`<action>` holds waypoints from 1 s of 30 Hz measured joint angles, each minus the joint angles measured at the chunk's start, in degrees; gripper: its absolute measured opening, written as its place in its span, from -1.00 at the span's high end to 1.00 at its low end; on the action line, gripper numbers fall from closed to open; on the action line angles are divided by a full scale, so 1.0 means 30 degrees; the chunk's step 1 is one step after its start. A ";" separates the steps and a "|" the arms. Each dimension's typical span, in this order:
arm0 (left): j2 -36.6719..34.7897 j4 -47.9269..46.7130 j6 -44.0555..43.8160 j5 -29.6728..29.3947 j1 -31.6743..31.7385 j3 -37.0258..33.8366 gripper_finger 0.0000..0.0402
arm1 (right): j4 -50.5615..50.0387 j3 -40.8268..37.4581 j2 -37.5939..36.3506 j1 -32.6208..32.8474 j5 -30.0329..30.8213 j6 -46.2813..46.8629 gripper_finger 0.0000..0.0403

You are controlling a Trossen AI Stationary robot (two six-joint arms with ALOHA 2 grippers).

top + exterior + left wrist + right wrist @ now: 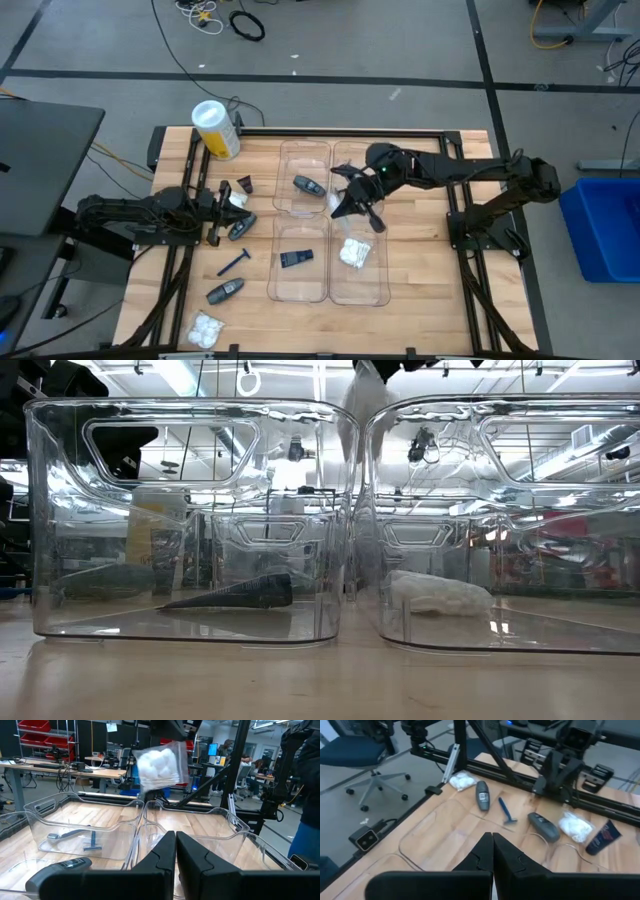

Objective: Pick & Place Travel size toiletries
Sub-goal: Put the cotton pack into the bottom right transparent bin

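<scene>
The right tool (492, 847), fingers pressed together, pinches a white packet (160, 765) by its edge, hanging above the clear trays (330, 148) mid-tabletop (420, 260). A second packet (353, 252) lies in the tray compartment toward 5 o'clock. The left tool (176, 851), pressed together and holding nothing, waits at 9 o'clock, with a blue razor (235, 262) near it.

Right end effector (345, 205) holds a white packet (339, 202) above the trays (330, 222).
</scene>
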 joint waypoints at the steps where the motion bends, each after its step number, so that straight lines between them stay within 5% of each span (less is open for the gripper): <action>1: 0.0000 0.0000 0.0000 0.0001 -0.0004 0.0001 0.89 | 0.0000 -0.0004 0.0000 0.0094 -0.0002 0.0000 1.00; 30: 0.0000 0.0000 -0.0006 0.0002 0.0002 0.0002 0.89 | -0.0224 -0.1644 0.0007 0.5638 0.0210 0.0002 1.00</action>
